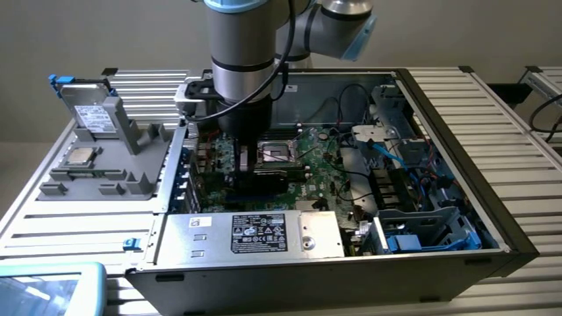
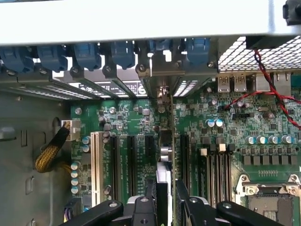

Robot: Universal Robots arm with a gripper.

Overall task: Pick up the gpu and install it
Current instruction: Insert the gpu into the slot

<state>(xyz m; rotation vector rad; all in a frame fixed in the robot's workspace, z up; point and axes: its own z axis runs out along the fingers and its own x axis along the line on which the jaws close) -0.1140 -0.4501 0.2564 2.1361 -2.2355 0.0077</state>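
Pickup done, by the look of it: clamped on the gpu [image 2: 164,155] with the gripper [image 2: 164,195], one finger on each face, holding it edge-on and upright. Carried low inside the computer case [image 1: 491,217], down among the black slots [image 2: 133,160] of the motherboard [image 2: 117,117], its far end lined up with a gap under the row of blue clips [image 2: 87,54]. Impossible to tell whether pressed fully home or only resting in a slot. Probably well past halfway; seating unconfirmed, grip not yet let go.
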